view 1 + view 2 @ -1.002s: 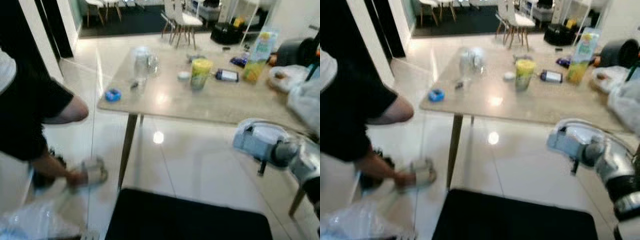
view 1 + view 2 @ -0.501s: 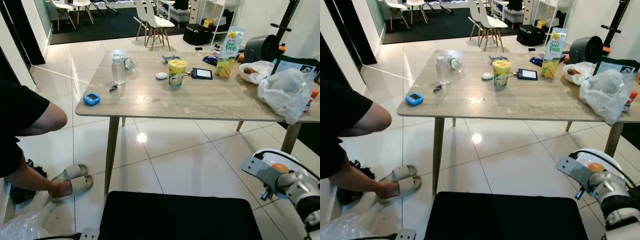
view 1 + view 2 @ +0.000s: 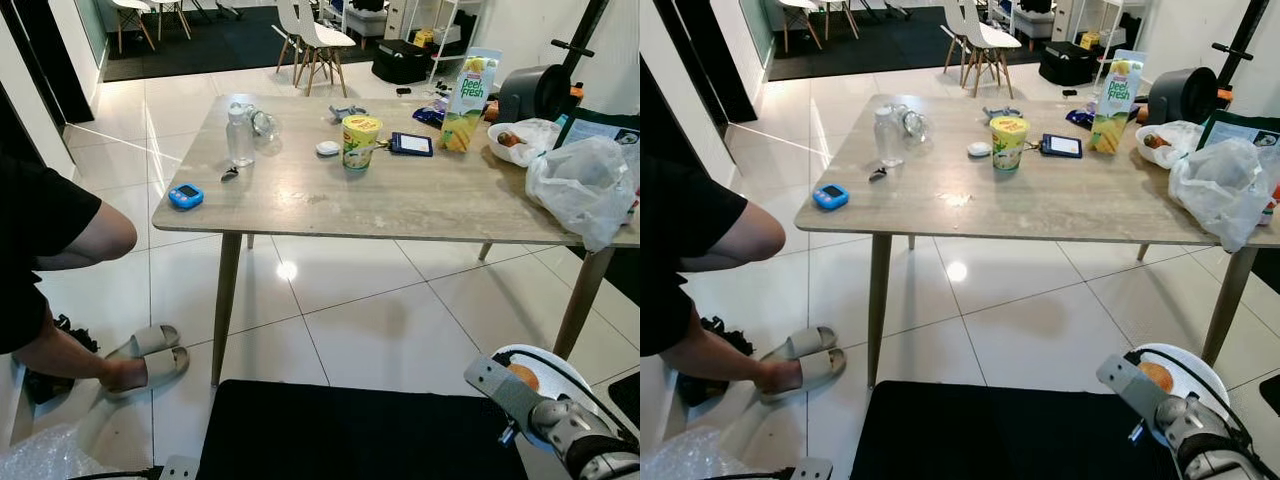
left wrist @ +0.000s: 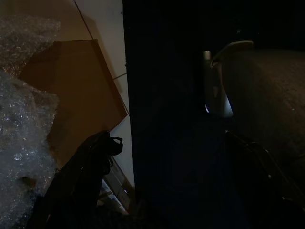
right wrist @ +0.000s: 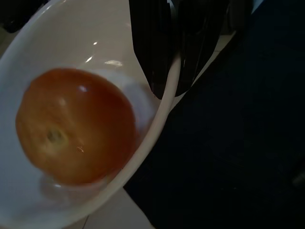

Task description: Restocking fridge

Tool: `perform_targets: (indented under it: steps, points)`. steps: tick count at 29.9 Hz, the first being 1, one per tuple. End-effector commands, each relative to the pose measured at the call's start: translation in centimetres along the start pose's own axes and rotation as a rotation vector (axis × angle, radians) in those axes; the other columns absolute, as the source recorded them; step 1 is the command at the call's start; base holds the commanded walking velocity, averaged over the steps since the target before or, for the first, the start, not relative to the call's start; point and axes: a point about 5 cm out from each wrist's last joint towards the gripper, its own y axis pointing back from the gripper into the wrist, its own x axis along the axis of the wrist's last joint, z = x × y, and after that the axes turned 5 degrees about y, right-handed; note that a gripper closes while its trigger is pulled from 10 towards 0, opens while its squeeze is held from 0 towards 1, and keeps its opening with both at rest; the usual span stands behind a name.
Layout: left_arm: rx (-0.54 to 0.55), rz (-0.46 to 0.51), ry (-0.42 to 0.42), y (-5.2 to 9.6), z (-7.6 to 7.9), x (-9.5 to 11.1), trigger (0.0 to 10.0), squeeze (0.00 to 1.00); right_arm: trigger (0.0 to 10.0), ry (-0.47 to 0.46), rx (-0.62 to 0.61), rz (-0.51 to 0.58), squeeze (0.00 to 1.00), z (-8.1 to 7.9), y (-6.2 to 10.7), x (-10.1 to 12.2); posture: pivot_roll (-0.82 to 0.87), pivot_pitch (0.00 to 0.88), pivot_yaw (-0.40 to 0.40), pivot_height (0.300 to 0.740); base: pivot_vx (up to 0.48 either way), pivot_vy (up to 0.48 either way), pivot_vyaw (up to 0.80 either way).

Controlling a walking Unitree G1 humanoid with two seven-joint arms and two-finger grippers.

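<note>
Right gripper [image 5: 167, 71] is clamped on the rim of a white bowl [image 5: 90, 28], one black finger inside the rim and one outside, w/ a single orange-red fruit, prob a tomato [image 5: 76, 131], sitting in the bottom. From the head cams I'm carrying that bowl [image 3: 528, 362] low at my right side, above the tile floor and just beside a black mat [image 3: 350, 430], well apart from the wooden table [image 3: 400, 200].

Left gripper hangs idle; its wrist view is v. dark, just bubble wrap [image 4: 19, 119] and a brown cardboard sheet [image 4: 71, 95] made out, and I can't tell how its fingers stand.

Progress, as I judge it: early-to-mid. One item is in hand, no fridge in sight, so the carry and the placing are both left to do.

Rest of the stock is on the table: a juice carton [image 3: 467, 88], a yellow lidded cup [image 3: 360, 140], a clear plastic bottle [image 3: 238, 135], another white bowl [image 3: 520, 140] w/ food in it that I can't identify, and a knotted white plastic bag [image 3: 585, 185], contents hidden. Also an ID card holder [image 3: 411, 144] and a small blue gadget [image 3: 185, 195].

A person crouches at my left, feet in a pair of beige slippers [image 3: 155, 355].
</note>
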Motion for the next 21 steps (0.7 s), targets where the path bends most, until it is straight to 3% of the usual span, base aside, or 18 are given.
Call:
perform_targets:
  steps: [1, 2, 5, 6, 8, 13, 15, 21]
  points:
    - [0.003, -0.006, -0.009, 0.1, -0.2, -0.3, 10.0, 0.00, 10.0, -0.043, 0.021, -0.010, 0.00, -1.8, -0.4, -0.6, 0.08, 0.000, -0.005, 0.740, 0.000, 0.000, 0.00]
    - [0.003, -0.006, -0.009, 0.1, -0.2, -0.3, 10.0, 0.00, 10.0, -0.043, 0.021, -0.010, 0.00, -1.8, -0.4, -0.6, 0.08, 0.000, -0.005, 0.740, 0.000, 0.000, 0.00]
    - [0.003, -0.006, -0.014, 0.1, -0.1, -0.3, 10.0, 0.00, 10.0, -0.202, 0.082, -0.026, 0.00, -6.0, -1.2, -1.4, 0.08, 0.000, -0.004, 0.740, 0.000, 0.000, 0.00]
    - [0.003, -0.006, -0.014, 0.1, -0.1, -0.3, 10.0, 0.00, 10.0, -0.202, 0.082, -0.026, 0.00, -6.0, -1.2, -1.4, 0.08, 0.000, -0.004, 0.740, 0.000, 0.000, 0.00]
    - [0.005, -0.006, -0.015, 0.1, -0.1, -0.4, 10.0, 0.00, 10.0, -0.242, 0.103, -0.044, 0.00, -7.7, -1.3, -1.9, 0.08, 0.000, -0.007, 0.740, 0.000, 0.000, 0.00]
    - [0.005, -0.005, -0.018, 0.1, -0.1, -0.4, 10.0, 0.00, 10.0, -0.269, 0.110, -0.054, 0.00, -8.9, -1.3, -2.2, 0.09, 0.000, -0.007, 0.740, 0.000, 0.000, 0.00]
    - [0.007, -0.003, -0.023, 0.0, -0.1, -0.2, 10.0, 0.00, 10.0, -0.292, 0.092, -0.057, 0.00, -10.2, -1.4, -2.5, 0.09, 0.000, -0.009, 0.740, 0.000, 0.000, 0.00]
    - [0.010, 0.000, -0.025, 0.0, 0.0, -0.1, 10.0, 0.00, 10.0, -0.339, 0.026, -0.013, 0.00, -10.3, -1.5, -1.8, 0.09, 0.000, -0.011, 0.740, 0.000, 0.000, 0.00]
